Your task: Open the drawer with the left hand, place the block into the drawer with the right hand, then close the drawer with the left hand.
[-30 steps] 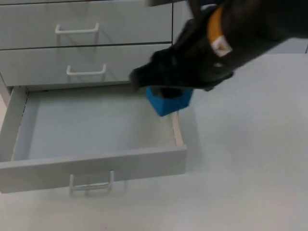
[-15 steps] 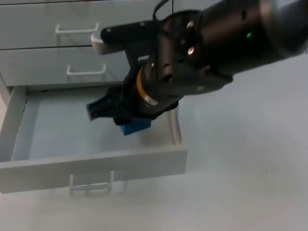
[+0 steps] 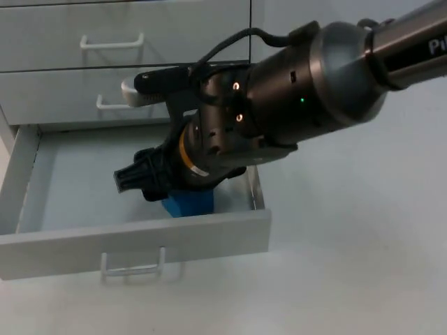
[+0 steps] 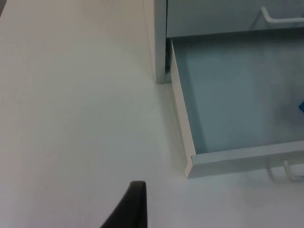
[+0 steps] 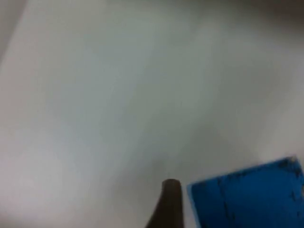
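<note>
From my station I see the bottom drawer [image 3: 91, 183] of the grey cabinet [image 3: 202, 35] pulled fully out over the white table [image 3: 349, 251]. Its front wall [image 3: 216, 234] carries a thin wire handle [image 3: 133, 266] at 6 o'clock in the top view. The two upper drawers [image 3: 63, 77] are closed.

The right arm enters from 2 o'clock and reaches across the right wall of the drawer. The right gripper [image 3: 133, 181] is low inside the drawer and points toward 9 o'clock. The blue block [image 3: 190, 204] is inside the drawer, at about 5 o'clock of the drawer floor. It is just behind the front wall and partly covered by the wrist of the right arm. In the right wrist view the block sits just beside the black tip of this gripper, with the pale drawer floor behind it. Whether the right gripper is clamped on the block or loose from it, I cannot tell. I also cannot tell if the block touches the floor.

The left arm waits. The left gripper [image 4: 134, 209] hangs over the bare table outside the left wall of the drawer, near its front corner. It is apart. The left wrist view looks into the open drawer, and a small blue edge of the block shows there.
</note>
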